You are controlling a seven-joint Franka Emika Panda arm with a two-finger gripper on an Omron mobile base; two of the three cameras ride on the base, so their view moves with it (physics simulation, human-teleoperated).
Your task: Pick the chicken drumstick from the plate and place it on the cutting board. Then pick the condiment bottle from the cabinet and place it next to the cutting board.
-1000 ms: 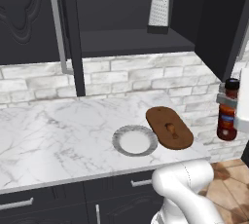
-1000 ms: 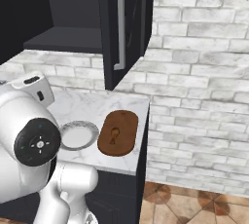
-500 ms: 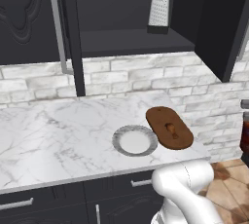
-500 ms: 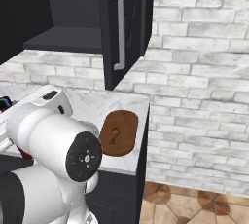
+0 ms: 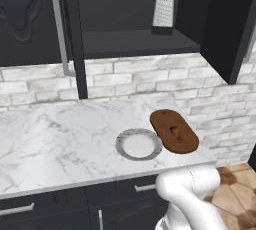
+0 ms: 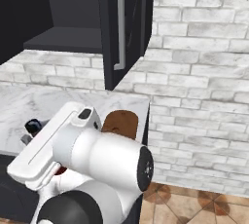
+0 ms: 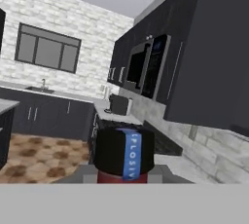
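Your gripper (image 7: 124, 181) is clamped on the condiment bottle (image 7: 124, 156), black cap toward the camera. On the counter (image 5: 60, 134), the chicken drumstick (image 5: 175, 133) lies on the cutting board (image 5: 174, 131), the plate (image 5: 139, 144) at its 9 o'clock. A box grater (image 5: 163, 10) stands in the open cabinet (image 5: 130, 41).

We are seeing just one bit of writing. In the hand view, a blue strip is running up the black cap of the condiment bottle (image 7: 124, 156), and white letters on it are reading "PLOSIV". The strip is cutting off at both ends, so we cannot tell the whole word. We are reading nothing anywhere else.
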